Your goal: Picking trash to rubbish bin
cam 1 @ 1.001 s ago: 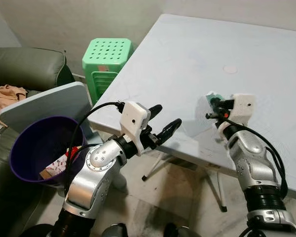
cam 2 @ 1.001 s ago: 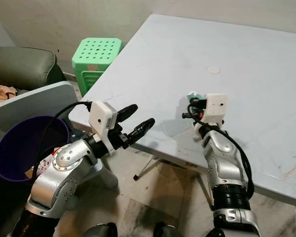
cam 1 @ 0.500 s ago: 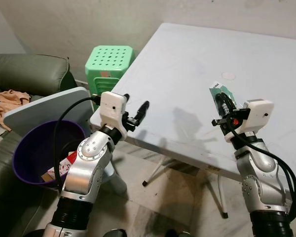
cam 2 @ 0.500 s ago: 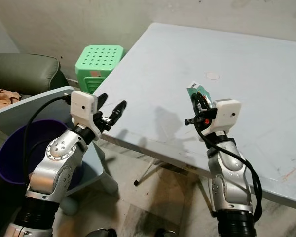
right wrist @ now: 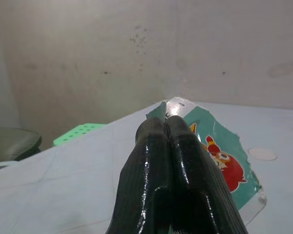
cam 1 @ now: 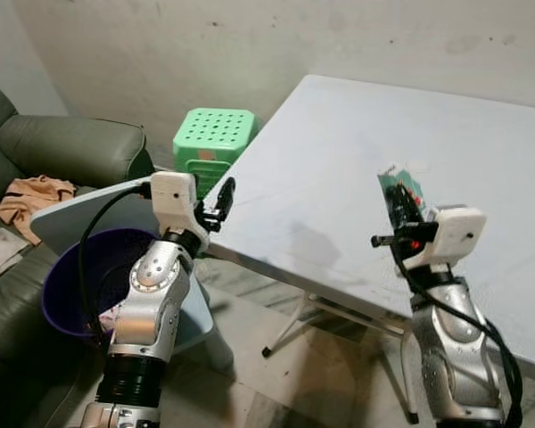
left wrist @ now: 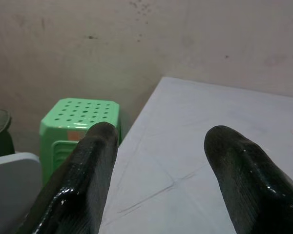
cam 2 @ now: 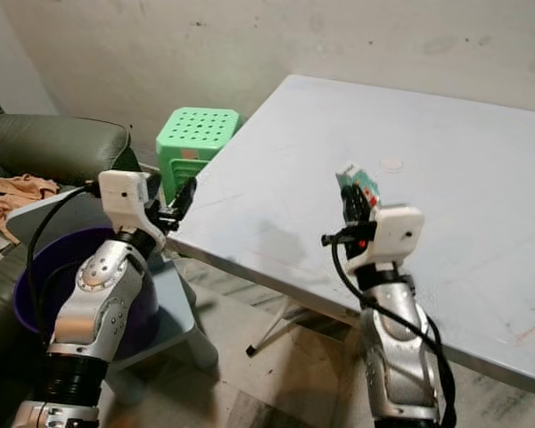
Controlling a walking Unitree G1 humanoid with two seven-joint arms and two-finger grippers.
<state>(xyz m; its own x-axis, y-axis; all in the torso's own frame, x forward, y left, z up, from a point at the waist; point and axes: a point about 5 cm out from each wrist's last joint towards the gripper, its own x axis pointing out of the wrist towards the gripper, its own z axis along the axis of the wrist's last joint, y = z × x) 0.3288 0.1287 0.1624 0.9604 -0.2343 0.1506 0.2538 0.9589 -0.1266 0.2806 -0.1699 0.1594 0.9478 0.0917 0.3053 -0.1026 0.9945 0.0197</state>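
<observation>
A teal snack wrapper (cam 1: 399,184) with a red cartoon figure (right wrist: 228,161) sticks up between the fingers of my right gripper (cam 1: 398,198), which is shut on it. The gripper holds it in the air above the near edge of the white table (cam 1: 339,169). My left gripper (cam 1: 225,189) is open with nothing in it and is raised beside the table's left corner. The purple rubbish bin (cam 1: 52,299) stands low on the left, behind my left arm, with some scraps inside.
A green plastic stool (cam 1: 214,135) stands by the wall beyond the table's corner. A grey-blue chair seat (cam 1: 85,203) lies against the bin. A green sofa (cam 1: 67,147) with a crumpled cloth (cam 1: 34,193) is further left. Folding table legs (cam 1: 294,321) stand on the floor.
The camera view has risen and shifted. My right gripper has lifted the wrapper off the tabletop. My left arm has swung left, and its fingers now point towards the wall.
</observation>
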